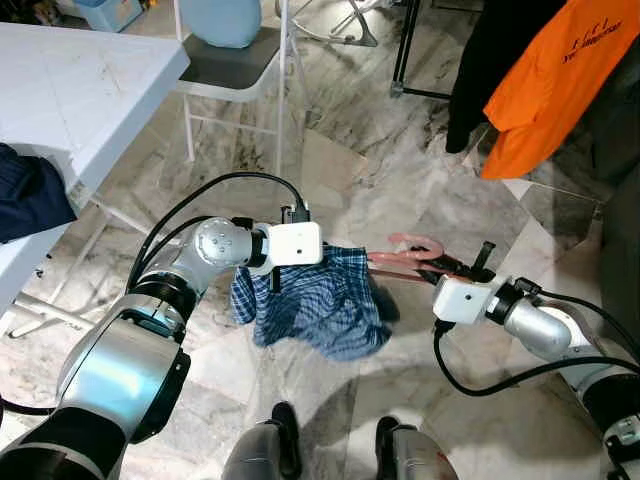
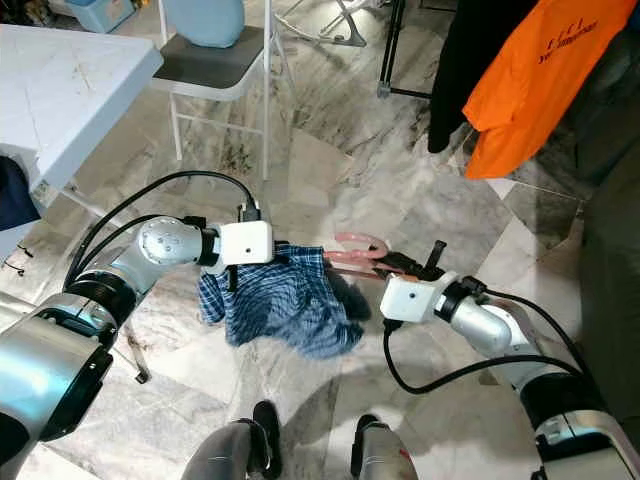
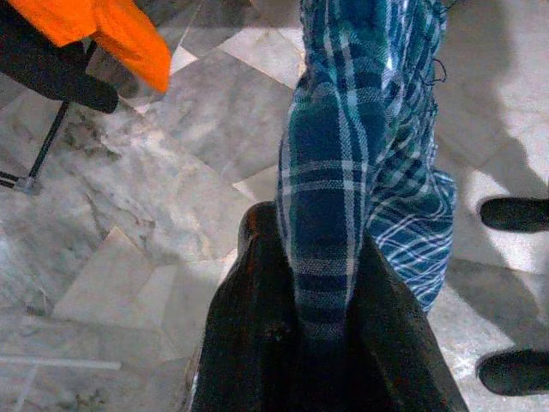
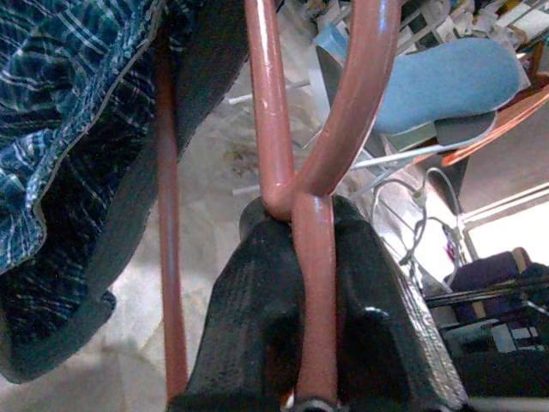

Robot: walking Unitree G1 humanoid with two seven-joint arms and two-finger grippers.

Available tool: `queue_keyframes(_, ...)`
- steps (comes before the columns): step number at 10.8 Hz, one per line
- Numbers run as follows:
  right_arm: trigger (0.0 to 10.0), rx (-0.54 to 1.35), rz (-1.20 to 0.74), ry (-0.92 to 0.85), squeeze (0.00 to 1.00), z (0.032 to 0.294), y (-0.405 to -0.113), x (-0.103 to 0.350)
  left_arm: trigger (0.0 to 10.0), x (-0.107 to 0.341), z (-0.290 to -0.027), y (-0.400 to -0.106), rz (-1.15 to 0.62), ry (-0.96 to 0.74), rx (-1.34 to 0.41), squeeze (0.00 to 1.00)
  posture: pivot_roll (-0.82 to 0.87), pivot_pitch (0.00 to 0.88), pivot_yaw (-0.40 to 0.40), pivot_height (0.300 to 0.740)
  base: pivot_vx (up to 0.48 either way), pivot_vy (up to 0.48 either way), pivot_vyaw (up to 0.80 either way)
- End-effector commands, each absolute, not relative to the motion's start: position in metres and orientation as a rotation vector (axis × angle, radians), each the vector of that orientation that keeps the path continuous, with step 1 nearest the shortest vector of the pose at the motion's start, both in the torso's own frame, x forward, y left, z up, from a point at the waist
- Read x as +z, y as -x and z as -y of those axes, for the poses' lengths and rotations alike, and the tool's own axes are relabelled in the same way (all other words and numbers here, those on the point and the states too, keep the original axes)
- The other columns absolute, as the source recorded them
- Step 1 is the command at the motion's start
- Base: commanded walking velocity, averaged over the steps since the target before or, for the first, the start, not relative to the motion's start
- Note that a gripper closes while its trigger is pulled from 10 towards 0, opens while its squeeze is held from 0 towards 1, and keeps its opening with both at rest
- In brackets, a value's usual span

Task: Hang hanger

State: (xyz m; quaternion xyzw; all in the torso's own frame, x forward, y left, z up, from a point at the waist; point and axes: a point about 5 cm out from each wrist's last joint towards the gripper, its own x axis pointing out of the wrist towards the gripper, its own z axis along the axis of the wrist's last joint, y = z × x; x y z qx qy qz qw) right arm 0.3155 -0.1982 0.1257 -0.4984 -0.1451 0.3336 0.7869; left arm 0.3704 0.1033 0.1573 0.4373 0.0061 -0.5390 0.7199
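Right gripper (image 1: pixel 462 268), right of the middle of the frame, is squeezed tight on the pink hanger (image 1: pixel 412 252) near its hook. Left gripper (image 3: pixel 322 283), at the middle, pinches the blue checked shirt (image 1: pixel 310 300) that droops from the hanger over the marble floor (image 1: pixel 340 150). Clothes hang at the upper right, an orange shirt (image 1: pixel 545 80) among them. The hanger is carried but not hung yet.
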Motion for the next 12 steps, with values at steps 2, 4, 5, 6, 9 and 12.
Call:
queue_keyframes(2, 10.0, 0.73, 0.318, 1.02, 1.0, 0.193, -0.316, 0.126, 0.0, 0.148, -0.109, -0.367, -0.016, -0.901, -1.158, 0.0, -0.12, 0.283, 0.11, 0.74, 0.0, 0.0, 0.0)
queue_keyframes(4, 10.0, 0.682, 0.289, 1.031, 1.0, 0.205, -0.321, 0.132, 0.0, 0.136, -0.121, -0.364, -0.024, -0.837, -1.074, 0.0, -0.12, 0.279, 0.103, 0.74, 0.0, 0.0, 0.0)
queue_keyframes(5, 10.0, 0.642, 0.276, 1.035, 1.0, 0.213, -0.323, 0.135, 0.0, 0.132, -0.128, -0.364, -0.048, -0.839, -1.042, 0.0, -0.11, 0.28, 0.103, 0.74, 0.0, 0.0, 0.0)
queue_keyframes(6, 10.0, 0.607, 0.264, 1.057, 1.0, 0.221, -0.324, 0.138, 0.0, 0.128, -0.136, -0.364, -0.078, -0.831, -1.003, 0.0, -0.11, 0.282, 0.104, 0.74, 0.0, 0.0, 0.0)
queue_keyframes(9, 10.0, 0.443, 0.357, 0.983, 1.0, 0.227, -0.329, 0.16, 0.0, 0.123, -0.157, -0.368, -0.126, -0.807, -0.806, 0.0, -0.1, 0.282, 0.106, 0.74, 0.0, 0.0, 0.0)
queue_keyframes(12, 10.0, 0.316, 0.482, 0.722, 1.0, 0.194, -0.32, 0.16, 0.0, 0.129, -0.155, -0.374, -0.077, -0.796, -0.717, 0.0, -0.08, 0.284, 0.11, 0.74, 0.0, 0.0, 0.0)
